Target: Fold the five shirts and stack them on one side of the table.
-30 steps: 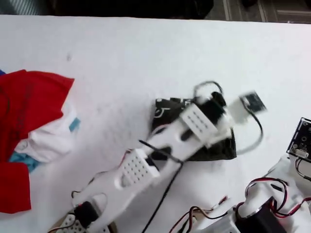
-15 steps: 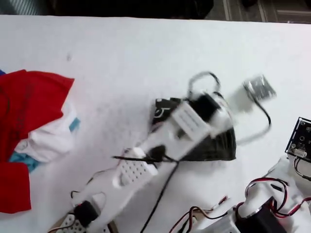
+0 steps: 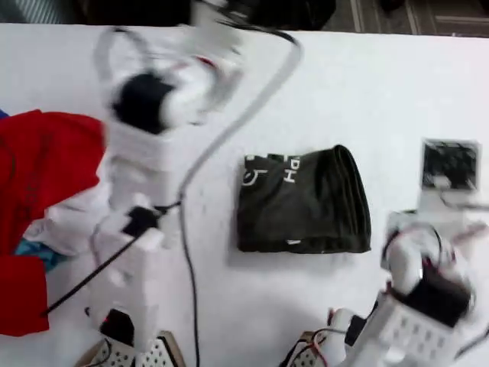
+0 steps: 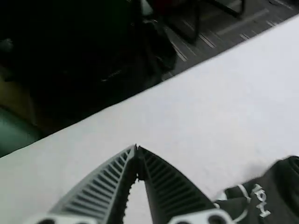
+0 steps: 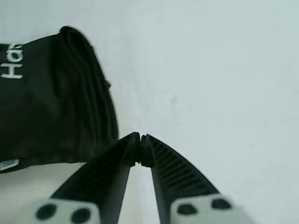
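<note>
Lying folded near the middle of the table (image 3: pixel 382 84), the black shirt (image 3: pixel 302 200) made a compact block, a little longer across the table than deep, with white print toward its left end and its rounded fold toward the right. The right gripper (image 5: pixel 140 149) sat just beside that folded end, its fingers pressed together on nothing. The unfolded heap lay well apart at the table's left edge: a red shirt (image 3: pixel 46 176) draped over a crumpled white shirt (image 3: pixel 72 225), with a scrap of blue cloth (image 3: pixel 30 256) showing beneath. The left arm (image 3: pixel 141 191) stood right beside that heap, clearly the nearer of the two, so the next pick probably fell to it. The left gripper (image 4: pixel 138 163) was likewise closed and empty, pointing over bare table toward the far edge.
</note>
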